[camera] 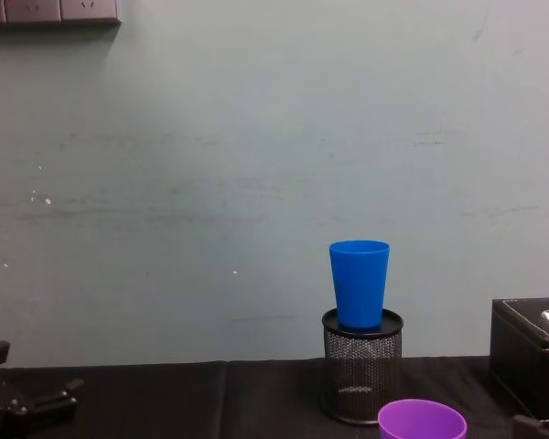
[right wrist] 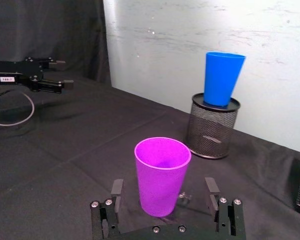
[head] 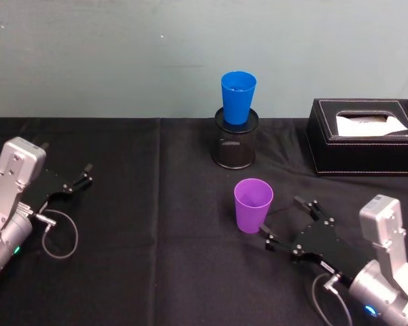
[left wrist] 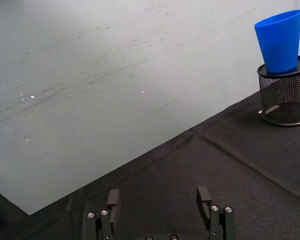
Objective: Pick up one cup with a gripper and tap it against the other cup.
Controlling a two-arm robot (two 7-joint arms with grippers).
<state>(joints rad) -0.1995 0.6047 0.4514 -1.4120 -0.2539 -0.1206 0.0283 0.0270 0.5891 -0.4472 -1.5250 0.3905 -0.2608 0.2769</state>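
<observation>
1. the purple cup (head: 253,204) stands upright, mouth up, on the black cloth table (head: 156,238), near centre-right.
2. the right gripper (head: 283,221) lies low just right of it. its fingers are spread, and in the right wrist view the cup sits between them, unclamped.
3. the left gripper (head: 78,178) rests at the near left, fingers apart, well away from both cups.
4. the blue cup (head: 238,97) stands upright on top of the black mesh pen holder (head: 235,146), far centre.
5. handling, judged: thin plastic, so light, smooth and slightly flexible. the taper may let it slip downward, so grip mid-wall below the rim with modest force.
6. the perched blue cup looks easy to topple, so tap gently.
7. surroundings: a black tissue box (head: 367,136) sits far right, and a pale wall (head: 122,54) stands behind the table.
</observation>
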